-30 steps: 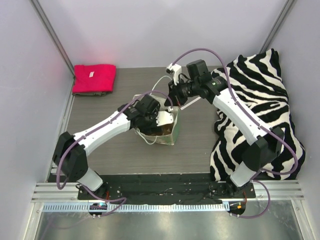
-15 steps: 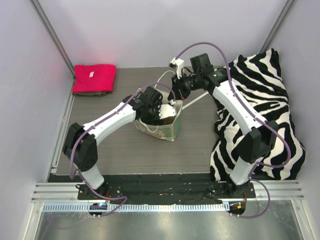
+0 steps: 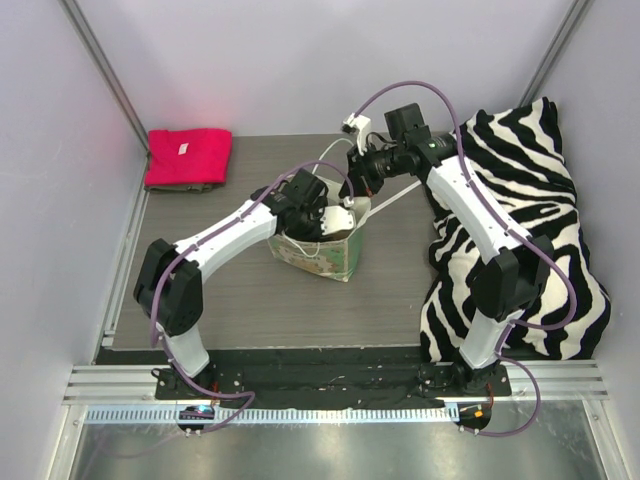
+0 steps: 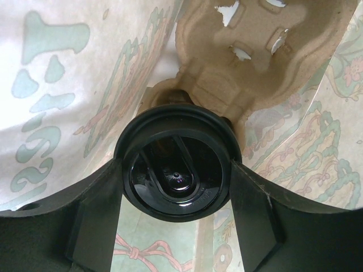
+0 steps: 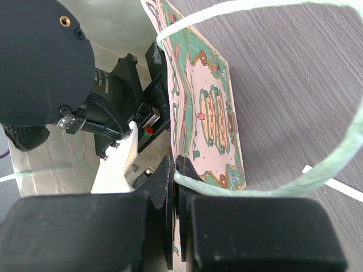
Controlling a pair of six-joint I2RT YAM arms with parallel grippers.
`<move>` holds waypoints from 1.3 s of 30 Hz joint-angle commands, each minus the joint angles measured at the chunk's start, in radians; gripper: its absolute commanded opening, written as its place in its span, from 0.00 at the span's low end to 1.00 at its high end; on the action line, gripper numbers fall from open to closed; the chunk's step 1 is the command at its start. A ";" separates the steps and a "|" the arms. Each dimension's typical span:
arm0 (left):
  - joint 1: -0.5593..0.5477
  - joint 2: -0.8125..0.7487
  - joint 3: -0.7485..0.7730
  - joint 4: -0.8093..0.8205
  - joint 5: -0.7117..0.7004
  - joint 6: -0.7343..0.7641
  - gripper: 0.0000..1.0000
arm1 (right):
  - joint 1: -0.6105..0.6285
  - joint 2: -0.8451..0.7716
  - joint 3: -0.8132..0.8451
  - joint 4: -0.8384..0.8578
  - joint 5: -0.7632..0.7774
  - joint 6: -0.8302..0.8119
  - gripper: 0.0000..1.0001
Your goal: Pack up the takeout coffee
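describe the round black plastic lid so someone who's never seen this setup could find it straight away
On the grey wood-grain table stands a white-and-green paper bag, with the left gripper inside it. Between that gripper's fingers sits the round black plastic lid, close to a beige moulded-pulp carrier tray. It is the only glossy black disc among pale paper and pulp.

table (image 3: 240, 290): grey wood | on it: paper bag (image 3: 322, 263) (upright), red cloth (image 3: 188, 157), zebra blanket (image 3: 560, 195)
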 commanded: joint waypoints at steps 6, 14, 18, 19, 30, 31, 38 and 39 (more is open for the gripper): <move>0.031 0.086 0.004 -0.133 0.020 -0.070 0.26 | 0.001 -0.007 0.024 -0.093 -0.060 -0.034 0.01; 0.022 0.026 0.121 -0.177 0.029 -0.121 0.54 | 0.001 -0.016 0.021 -0.089 -0.060 -0.042 0.01; 0.008 0.009 0.139 -0.187 0.020 -0.135 0.67 | 0.001 -0.012 0.022 -0.086 -0.062 -0.045 0.01; 0.005 0.003 0.145 -0.188 0.022 -0.139 0.70 | 0.001 -0.012 0.026 -0.084 -0.060 -0.045 0.01; -0.008 -0.039 0.207 -0.185 0.026 -0.184 0.80 | 0.000 -0.024 0.013 -0.070 -0.034 -0.059 0.01; -0.014 -0.048 0.204 -0.178 0.026 -0.184 0.81 | 0.000 -0.025 0.010 -0.064 -0.033 -0.059 0.01; -0.067 -0.146 0.103 -0.110 0.005 -0.116 0.81 | 0.001 -0.028 0.004 -0.049 -0.020 -0.050 0.01; -0.073 -0.160 0.092 -0.105 0.002 -0.112 0.81 | 0.000 -0.028 0.006 -0.046 -0.019 -0.048 0.01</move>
